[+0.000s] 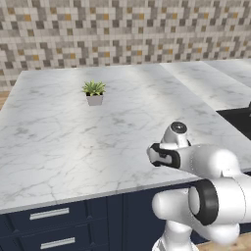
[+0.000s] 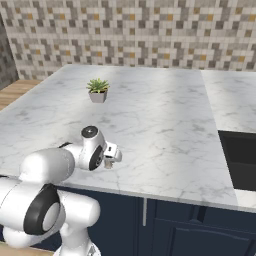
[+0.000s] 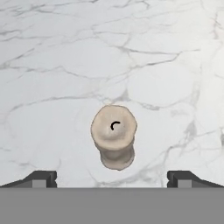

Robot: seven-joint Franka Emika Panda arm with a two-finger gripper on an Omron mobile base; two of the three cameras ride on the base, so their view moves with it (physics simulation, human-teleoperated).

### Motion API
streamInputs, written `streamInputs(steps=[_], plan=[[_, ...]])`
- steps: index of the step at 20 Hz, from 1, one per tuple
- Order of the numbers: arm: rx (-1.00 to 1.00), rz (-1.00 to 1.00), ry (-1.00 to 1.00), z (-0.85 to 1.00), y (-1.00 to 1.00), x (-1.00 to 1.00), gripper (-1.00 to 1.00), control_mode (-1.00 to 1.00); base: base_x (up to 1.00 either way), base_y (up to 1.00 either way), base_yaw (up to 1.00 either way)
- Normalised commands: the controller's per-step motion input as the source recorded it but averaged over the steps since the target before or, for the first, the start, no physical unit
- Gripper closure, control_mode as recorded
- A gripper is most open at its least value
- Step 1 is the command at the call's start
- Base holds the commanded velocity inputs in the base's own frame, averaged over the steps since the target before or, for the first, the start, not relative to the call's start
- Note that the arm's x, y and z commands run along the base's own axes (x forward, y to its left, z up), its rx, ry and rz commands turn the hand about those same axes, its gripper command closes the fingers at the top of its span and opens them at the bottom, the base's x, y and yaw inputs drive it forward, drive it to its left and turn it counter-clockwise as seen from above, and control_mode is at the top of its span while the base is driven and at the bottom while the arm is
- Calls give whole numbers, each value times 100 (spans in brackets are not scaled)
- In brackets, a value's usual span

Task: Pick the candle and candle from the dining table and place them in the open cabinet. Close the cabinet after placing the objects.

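Mosaic tile wall (image 1: 122, 29) in beige, grey and orange runs behind the work area. Dining table (image 1: 59, 147), white marble with grey veins, spans most of both base views; navy drawers (image 1: 49, 220) with silver bar handles sit under its near edge. Dark sink recess (image 2: 242, 160) is cut off at the right edge. Arm (image 1: 211, 196) blocks the near table edge, and its wrist hides most of the hand from both base cameras. Potted plant (image 1: 94, 93) stands well back on the slab. Gripper (image 3: 112, 179) points down, jaws spread wide, holding nothing. Candle (image 3: 113, 135), the grey-beige stub, stands upright on the marble beyond the fingertips, apart from both. In the right base view it is only a small sliver beside the hand.
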Motion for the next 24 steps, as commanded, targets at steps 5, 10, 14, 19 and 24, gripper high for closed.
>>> streamInputs(steps=[5,10,14,19,24], plan=[[0,0,0,-13,-2,18,-100,-100,0,0,0],[0,0,0,-14,-1,15,-100,-100,0,0,0],[0,0,0,-11,0,11,-100,-100,0,0,0],[0,0,0,-12,0,10,-100,-100,0,0,0],[0,0,0,-13,-1,13,-100,-100,0,0,0]])
